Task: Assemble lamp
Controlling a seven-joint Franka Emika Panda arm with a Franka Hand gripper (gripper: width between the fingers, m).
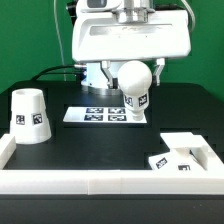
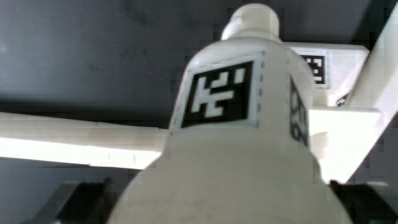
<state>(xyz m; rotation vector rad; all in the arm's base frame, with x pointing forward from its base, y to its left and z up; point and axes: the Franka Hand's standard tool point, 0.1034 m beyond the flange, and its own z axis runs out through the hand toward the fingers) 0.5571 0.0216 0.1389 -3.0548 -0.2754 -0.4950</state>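
the bulb (image 1: 135, 88) is held pinched in the gripper (image 2: 214, 205), stem hung down, with the base (image 1: 185, 150) low toward the exterior view's right.

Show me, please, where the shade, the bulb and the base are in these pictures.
shade (image 1: 30, 105): exterior view, on its side wall.
bulb (image 1: 133, 78): exterior view, on its round head.
base (image 1: 172, 157): exterior view, on its top face.
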